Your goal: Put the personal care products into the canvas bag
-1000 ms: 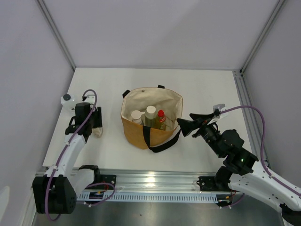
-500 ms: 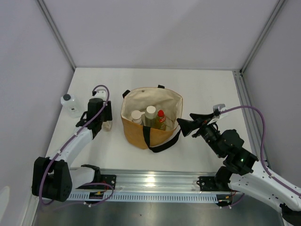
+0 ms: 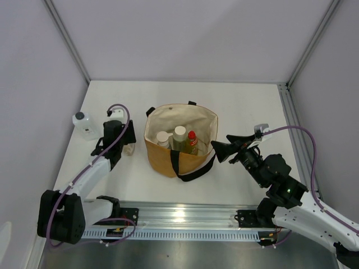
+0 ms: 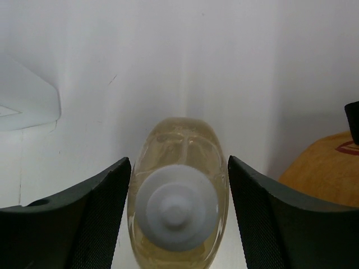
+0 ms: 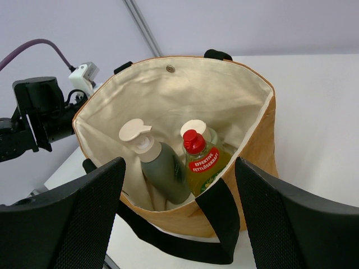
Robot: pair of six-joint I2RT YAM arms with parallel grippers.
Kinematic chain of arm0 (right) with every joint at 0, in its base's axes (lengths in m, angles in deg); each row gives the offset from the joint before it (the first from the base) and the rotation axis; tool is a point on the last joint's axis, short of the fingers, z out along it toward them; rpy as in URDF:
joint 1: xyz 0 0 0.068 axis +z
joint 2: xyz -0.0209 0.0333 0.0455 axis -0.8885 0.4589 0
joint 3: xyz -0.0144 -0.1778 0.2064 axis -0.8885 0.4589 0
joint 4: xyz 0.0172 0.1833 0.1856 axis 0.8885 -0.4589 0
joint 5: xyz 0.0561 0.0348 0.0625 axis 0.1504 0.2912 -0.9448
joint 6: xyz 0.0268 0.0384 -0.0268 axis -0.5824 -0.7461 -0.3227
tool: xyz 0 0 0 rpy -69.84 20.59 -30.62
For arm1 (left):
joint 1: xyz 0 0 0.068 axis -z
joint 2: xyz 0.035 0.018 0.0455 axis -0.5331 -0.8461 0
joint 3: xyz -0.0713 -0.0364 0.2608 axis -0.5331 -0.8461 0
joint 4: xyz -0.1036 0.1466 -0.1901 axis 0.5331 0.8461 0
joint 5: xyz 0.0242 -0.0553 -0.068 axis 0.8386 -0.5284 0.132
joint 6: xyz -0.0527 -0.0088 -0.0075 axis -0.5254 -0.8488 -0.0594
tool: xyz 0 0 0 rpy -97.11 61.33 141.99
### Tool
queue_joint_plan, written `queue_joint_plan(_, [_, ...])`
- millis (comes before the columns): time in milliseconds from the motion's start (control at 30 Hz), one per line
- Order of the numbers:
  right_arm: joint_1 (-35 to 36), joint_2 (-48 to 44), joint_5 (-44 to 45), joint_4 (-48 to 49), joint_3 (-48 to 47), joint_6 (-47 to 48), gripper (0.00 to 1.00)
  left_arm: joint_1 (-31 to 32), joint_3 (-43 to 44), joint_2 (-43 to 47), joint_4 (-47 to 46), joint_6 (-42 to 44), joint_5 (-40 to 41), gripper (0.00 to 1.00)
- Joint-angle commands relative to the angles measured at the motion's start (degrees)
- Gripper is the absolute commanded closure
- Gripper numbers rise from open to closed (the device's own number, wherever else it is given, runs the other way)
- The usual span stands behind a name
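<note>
The canvas bag [image 3: 168, 159] stands open at the table's middle; it also shows in the right wrist view [image 5: 258, 151]. Inside stand a grey-green bottle with beige cap [image 5: 162, 168], a yellow bottle with red cap [image 5: 205, 165] and a cream-capped bottle [image 5: 194, 126] behind it. My left gripper [image 3: 128, 144] is closing on the amber bottle with white cap [image 4: 176, 207], just left of the bag, its fingers [image 4: 84, 218] on both sides. The clear square bottle with black cap [image 3: 84, 124] stands at the far left. My right gripper [image 3: 221, 150] is open and empty, right of the bag.
Grey walls close in the table on the left, back and right. The bag's black strap [image 3: 193, 171] lies loose on the table in front of it. The bag's tan side [image 4: 325, 168] shows at the right of the left wrist view.
My left gripper has moved right and away from the near edge, toward the bag; the clear bottle now shows fully. The right arm has not moved.
</note>
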Motion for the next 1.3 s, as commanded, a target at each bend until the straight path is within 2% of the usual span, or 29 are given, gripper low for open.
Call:
queue_joint_plan(0, [0.3, -0.4, 1.1, 0.8, 0.0, 0.4, 0.18, 0.0, -1.9, 3.6, -3.7, -2.5, 3.2, 0.27])
queue_joint_plan(200, [0.4, -0.4, 1.1, 0.8, 0.0, 0.4, 0.17, 0.0, -7.1, 7.9, -6.1, -5.0, 6.5, 0.27])
queue_joint_plan(433, [0.3, -0.4, 1.3, 0.7, 0.1, 0.4, 0.17, 0.5, -8.3, 6.0, -9.6, -4.3, 5.6, 0.32])
queue_joint_plan(533, [0.3, -0.4, 1.5, 0.7, 0.0, 0.5, 0.17, 0.5, -9.1, 5.0, -10.5, -4.7, 6.4, 0.49])
queue_joint_plan(567, [0.3, -0.4, 1.5, 0.7, 0.0, 0.5, 0.17, 0.5, -9.1, 4.7, -10.6, -4.8, 6.5, 0.68])
queue_joint_plan(600, [0.3, -0.4, 1.3, 0.7, 0.0, 0.4, 0.17, 0.7, -9.2, 4.9, -10.5, -4.5, 6.5, 0.77])
queue_joint_plan(700, [0.3, -0.4, 0.9, 0.7, 0.0, 0.3, 0.17, 1.9, -8.1, 6.5, -7.4, -5.4, 10.3, 0.96])
queue_joint_plan(733, [0.3, -0.4, 1.0, 0.8, 0.1, 0.2, 0.17, 2.0, -5.4, 7.0, -3.1, -6.3, 12.1, 0.99])
queue_joint_plan(800, [0.3, -0.4, 1.0, 0.8, 0.1, 0.2, 0.17, 2.1, -3.3, 8.4, 3.6, -8.1, 12.9, 1.0])
queue_joint_plan(900, [0.3, -0.3, 1.0, 0.8, 0.1, 0.3, 0.17, 2.4, 4.4, 10.5, 10.8, -10.9, 14.5, 0.99])
queue_joint_plan(1000, [0.3, -0.4, 1.2, 0.8, 0.1, 0.2, 0.17, 2.8, 9.3, 10.9, 15.4, -10.6, 13.7, 0.99])
queue_joint_plan(1267, [0.3, 0.4, 1.3, 1.4, 0.3, 0.2, 0.17, 4.3, 9.9, 12.5, 16.9, -10.1, 15.8, 0.99])
